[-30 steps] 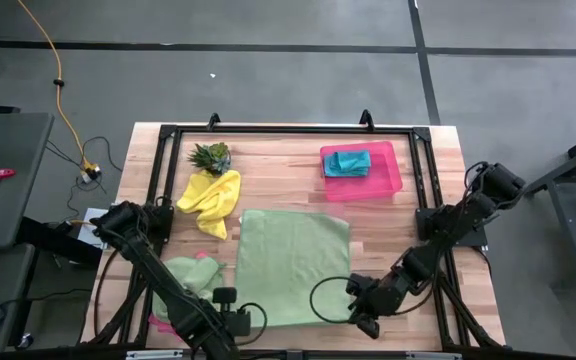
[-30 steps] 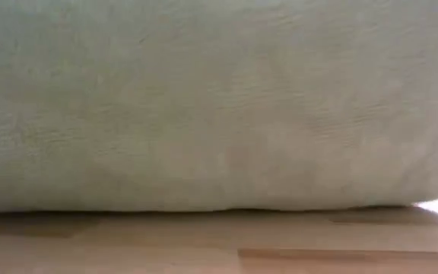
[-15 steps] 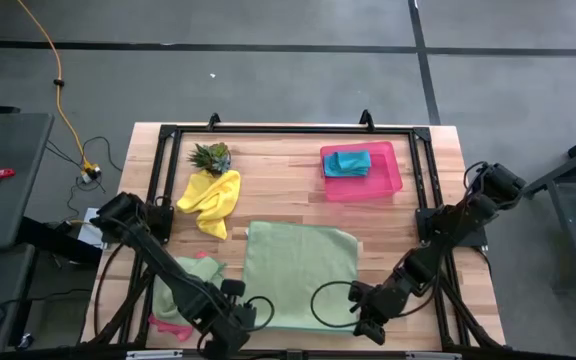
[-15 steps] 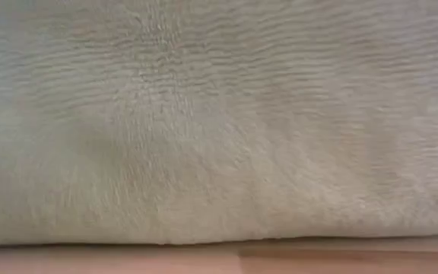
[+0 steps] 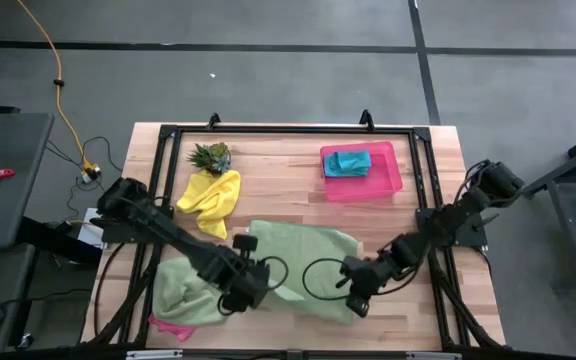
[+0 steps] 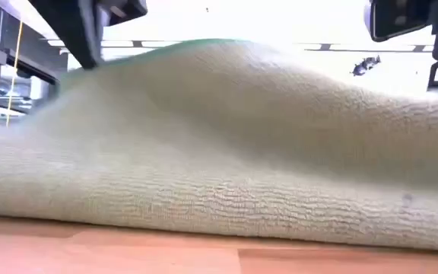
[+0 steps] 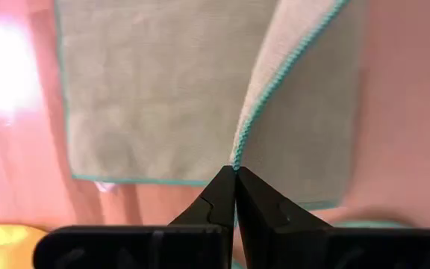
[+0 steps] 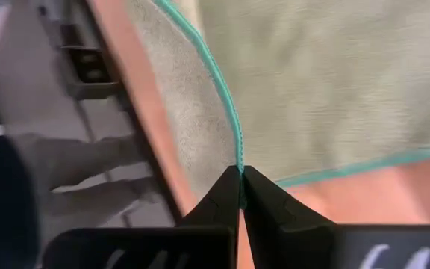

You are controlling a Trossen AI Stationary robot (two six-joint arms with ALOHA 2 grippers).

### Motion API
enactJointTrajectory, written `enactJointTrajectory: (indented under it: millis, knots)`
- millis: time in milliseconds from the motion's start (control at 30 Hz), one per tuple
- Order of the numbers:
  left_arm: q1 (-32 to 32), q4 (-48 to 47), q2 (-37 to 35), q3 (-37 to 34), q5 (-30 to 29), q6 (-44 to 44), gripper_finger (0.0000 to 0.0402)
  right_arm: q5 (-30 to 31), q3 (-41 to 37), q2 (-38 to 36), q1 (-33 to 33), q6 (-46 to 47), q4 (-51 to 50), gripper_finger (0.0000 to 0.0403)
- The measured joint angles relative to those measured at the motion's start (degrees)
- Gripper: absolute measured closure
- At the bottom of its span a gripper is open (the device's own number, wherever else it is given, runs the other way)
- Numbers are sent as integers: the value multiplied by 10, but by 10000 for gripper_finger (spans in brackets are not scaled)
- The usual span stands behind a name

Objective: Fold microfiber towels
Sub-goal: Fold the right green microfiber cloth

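Note:
A light green microfiber towel (image 5: pixel 303 262) lies spread at the table's middle, its far part flat on the wood and its near edge raised; it fills the low view as a hump (image 6: pixel 226 144). My left gripper (image 5: pixel 251 283) is shut on its near left corner and my right gripper (image 5: pixel 356 298) on its near right corner. A second light green towel (image 5: pixel 183 290) lies crumpled at the near left on a pink one (image 5: pixel 168 328). A yellow towel (image 5: pixel 211 198) lies crumpled at the far left. A folded teal towel (image 5: pixel 348 162) rests in the pink tray (image 5: pixel 393 178). My left gripper pinches the towel's teal-hemmed edge (image 7: pixel 237 158) between its two fingertips, coming steeply from above. The corner is lifted off the table and the cloth curves down from it, slack, to the flat part. My right gripper pinches the teal hem (image 8: pixel 239 158) at the near right corner between its fingertips, slanting down from the right. That corner is raised clear of the wood, and the cloth hangs slack from it toward the flat part.
A small spiky green plant (image 5: pixel 210 155) stands at the far left beside the yellow towel. A black frame (image 5: pixel 288 130) runs around the tabletop. Bare wood shows between the spread towel and the tray.
Both grippers have gone toward the table's far edge with the towel's near corners, the left one farther, rising and also moving right. The near edge is still up off the table and bulges over the flat far part, which has slid a little to the right.

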Motion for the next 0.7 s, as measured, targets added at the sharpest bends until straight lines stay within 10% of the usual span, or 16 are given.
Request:
enactJointTrajectory:
  millis: [300,700]
  knots:
    - [58,50,-7,-111,2,11,401,136,0,-72,-18,31,-121,403]
    - [156,166,-9,-145,-11,64,401,174,0,-71,-93,36,-226,403]
